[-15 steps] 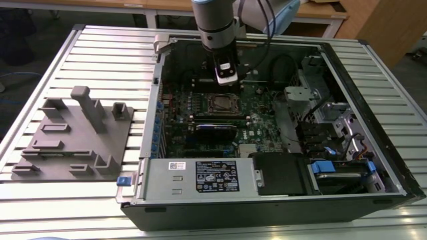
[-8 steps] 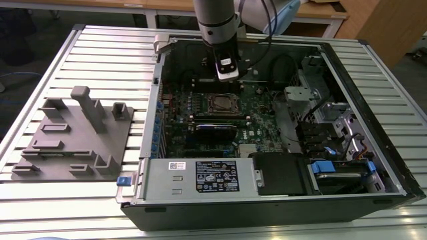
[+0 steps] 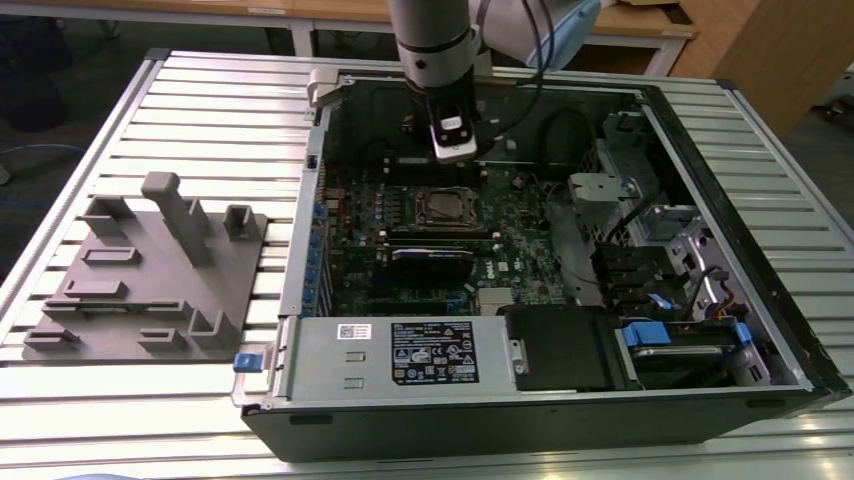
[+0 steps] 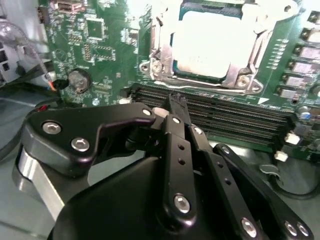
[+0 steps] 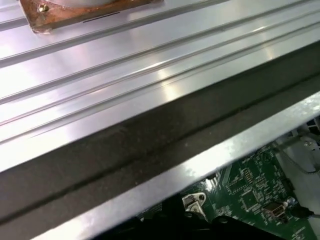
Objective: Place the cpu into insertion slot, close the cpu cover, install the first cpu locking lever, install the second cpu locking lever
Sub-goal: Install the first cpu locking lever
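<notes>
One open computer case (image 3: 534, 250) on ribbed metal table (image 3: 214, 100); gripper (image 4: 172, 107) jaws clenched, empty.

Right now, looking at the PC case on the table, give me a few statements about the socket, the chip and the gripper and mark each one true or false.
1. The cpu sits inside the insertion slot. True.
2. The gripper is holding the cpu. False: its fingers are together with nothing between them, short of the socket.
3. The cpu cover lies down around the chip. True, as the second wrist view shows.
4. The computer case stands upright. False: it lies on its side, open upward.
5. The grey fixture block sits inside the case. False: it rests on the table, at the exterior view's left.
</notes>
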`<move>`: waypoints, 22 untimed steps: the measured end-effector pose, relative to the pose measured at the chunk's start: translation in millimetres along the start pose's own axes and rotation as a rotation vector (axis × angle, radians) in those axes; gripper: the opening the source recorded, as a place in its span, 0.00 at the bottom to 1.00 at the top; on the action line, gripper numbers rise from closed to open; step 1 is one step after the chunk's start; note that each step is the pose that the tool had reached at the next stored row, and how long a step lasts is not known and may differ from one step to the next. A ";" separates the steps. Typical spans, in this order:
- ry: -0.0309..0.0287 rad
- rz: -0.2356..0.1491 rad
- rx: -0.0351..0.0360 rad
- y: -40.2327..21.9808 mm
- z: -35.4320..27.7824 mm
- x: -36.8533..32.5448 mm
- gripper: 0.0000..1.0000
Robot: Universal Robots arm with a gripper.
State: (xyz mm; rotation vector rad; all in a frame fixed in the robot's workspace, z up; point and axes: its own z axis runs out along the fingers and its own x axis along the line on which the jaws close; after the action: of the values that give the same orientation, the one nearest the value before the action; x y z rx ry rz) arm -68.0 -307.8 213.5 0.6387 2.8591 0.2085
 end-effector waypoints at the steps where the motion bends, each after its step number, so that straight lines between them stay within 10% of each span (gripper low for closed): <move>1: 0.0120 0.002 0.0142 0.0 0.0 -0.1 0.10; 4: 0.0521 0.008 0.0533 -0.1 0.2 -0.7 0.10; 11: 0.1315 0.000 0.1061 0.0 0.3 -1.9 0.10; 22: 0.1410 -0.054 0.1051 1.1 1.7 -4.4 0.10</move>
State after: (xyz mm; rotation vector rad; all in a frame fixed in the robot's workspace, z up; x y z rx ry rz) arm -63.3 -308.6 212.7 0.5875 3.0356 0.0989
